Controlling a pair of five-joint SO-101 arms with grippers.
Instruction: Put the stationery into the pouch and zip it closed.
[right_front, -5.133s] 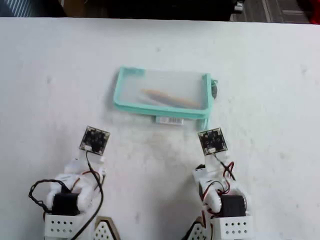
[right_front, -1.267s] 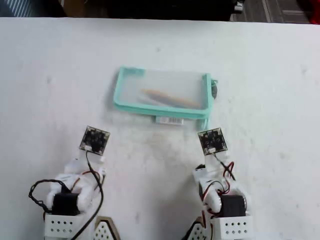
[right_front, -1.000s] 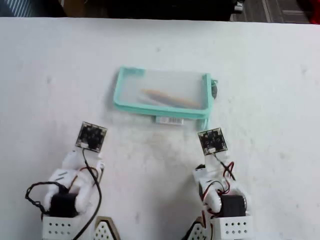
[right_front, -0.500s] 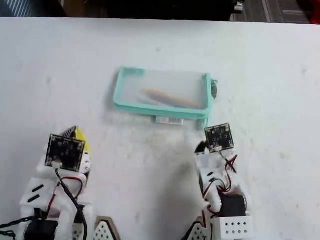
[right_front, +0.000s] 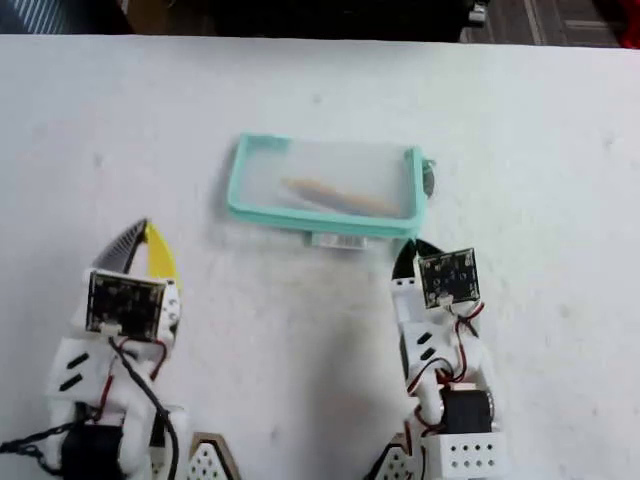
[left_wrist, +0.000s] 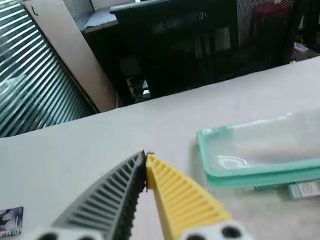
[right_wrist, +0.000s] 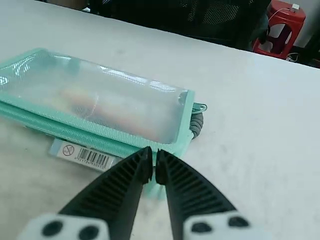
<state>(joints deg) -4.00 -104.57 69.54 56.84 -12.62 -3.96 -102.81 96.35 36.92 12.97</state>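
Pouch (right_front: 325, 185) wall is frosted, so the long orange-brown stick (right_front: 340, 197) inside is blurred; pencil or pen, can't tell. A paler item beside it is too faint to name. Grey pull tab (right_front: 429, 180) half hidden behind the pouch's end. In left wrist view the pouch runs off frame. Right gripper (right_wrist: 152, 153) tips cover the pouch's near corner; touching or not, can't tell.

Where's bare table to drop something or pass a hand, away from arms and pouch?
Free: the far strip behind the pouch, wide table either side of it, and the gap between left gripper and right gripper. Crowded: the pouch's near right corner, where the right gripper sits by the label.
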